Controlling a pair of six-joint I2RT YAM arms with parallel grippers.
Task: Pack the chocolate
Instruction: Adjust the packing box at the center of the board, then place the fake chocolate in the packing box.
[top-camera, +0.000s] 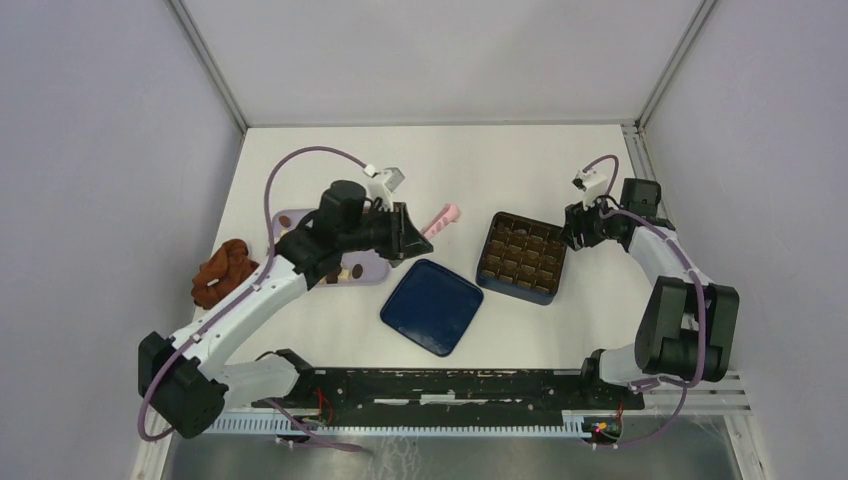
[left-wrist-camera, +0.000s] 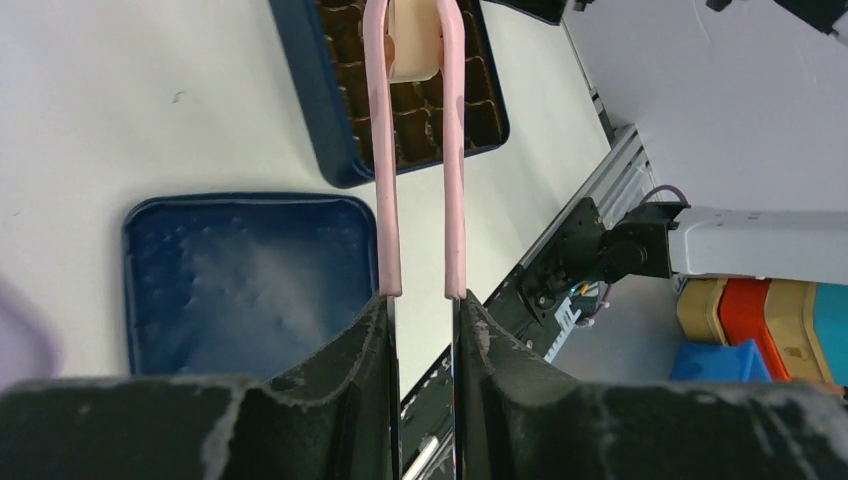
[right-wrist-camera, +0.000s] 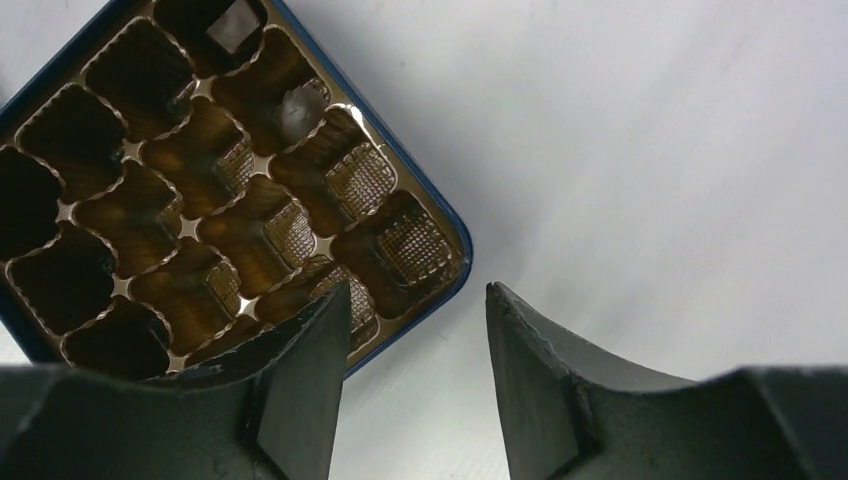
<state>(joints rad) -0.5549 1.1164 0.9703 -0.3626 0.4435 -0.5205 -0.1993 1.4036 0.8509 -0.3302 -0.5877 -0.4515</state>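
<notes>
My left gripper (top-camera: 402, 232) (left-wrist-camera: 425, 300) is shut on the pink tongs (top-camera: 443, 219) (left-wrist-camera: 383, 180). The tongs' tips pinch a cream-white chocolate (left-wrist-camera: 415, 40) in the air left of the brown compartment tray of the blue box (top-camera: 522, 258) (left-wrist-camera: 330, 110). A dark chocolate (right-wrist-camera: 235, 25) lies in a far compartment of the box (right-wrist-camera: 455, 240). A few chocolates (top-camera: 357, 270) lie on the lavender plate (top-camera: 375, 268), mostly hidden by the left arm. My right gripper (top-camera: 572, 228) (right-wrist-camera: 417, 290) is open and empty at the box's right corner, one finger over the tray, one over the table.
The blue lid (top-camera: 432, 306) (left-wrist-camera: 250, 280) lies flat left of the box, near the front. A reddish-brown cloth (top-camera: 222, 270) lies at the table's left edge. The black rail (top-camera: 450, 385) runs along the front edge.
</notes>
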